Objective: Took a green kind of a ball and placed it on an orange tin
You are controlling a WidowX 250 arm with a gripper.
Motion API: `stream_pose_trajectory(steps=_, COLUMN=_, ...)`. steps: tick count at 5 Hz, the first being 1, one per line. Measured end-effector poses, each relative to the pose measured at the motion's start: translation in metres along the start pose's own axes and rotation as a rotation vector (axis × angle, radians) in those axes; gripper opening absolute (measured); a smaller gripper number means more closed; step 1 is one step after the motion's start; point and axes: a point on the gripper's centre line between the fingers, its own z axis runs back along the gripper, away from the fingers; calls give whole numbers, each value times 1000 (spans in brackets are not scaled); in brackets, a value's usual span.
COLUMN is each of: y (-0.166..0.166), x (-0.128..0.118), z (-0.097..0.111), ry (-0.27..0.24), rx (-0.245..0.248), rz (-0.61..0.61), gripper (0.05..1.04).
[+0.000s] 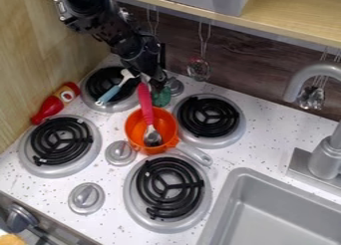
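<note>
At the tip of the black robot pincer (156, 83), which points down, is the green roundish object (161, 96), near the orange round pot (135, 123); if it is grasped, I cannot tell. Well apart from the pincer, the red plastic bottle (51, 107) bears an unreadable label (67, 94).

On the table (269, 134), the saucepan (133, 124) sits amid four burners, with the spoon (145, 102) in it and the pan's handle between the front burner (170, 193) and right burner (208, 117). Behind the saucepan is the ball (162, 97), near the back knob (176, 85). The spatula (112, 92) lies across the back left burner (133, 103); left of that, the squeeze bottle (52, 106) lies behind the left burner (59, 139). The sink (230, 191) is front right, the faucet (326, 157) behind it
</note>
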Motion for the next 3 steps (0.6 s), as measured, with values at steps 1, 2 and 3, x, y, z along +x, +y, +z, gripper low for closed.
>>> stream_pose_trajectory(steps=1, y=2, x=5, z=0, ry=-14, rx=11, rz=-7, gripper=998)
stream_pose_trajectory(steps=2, y=6, x=9, z=-10, ry=-7, rx=11, rz=-33, gripper=998)
stream_pose_trajectory(steps=3, y=4, x=13, z=-17, ry=-3, rx=-21, rz=-37, gripper=998)
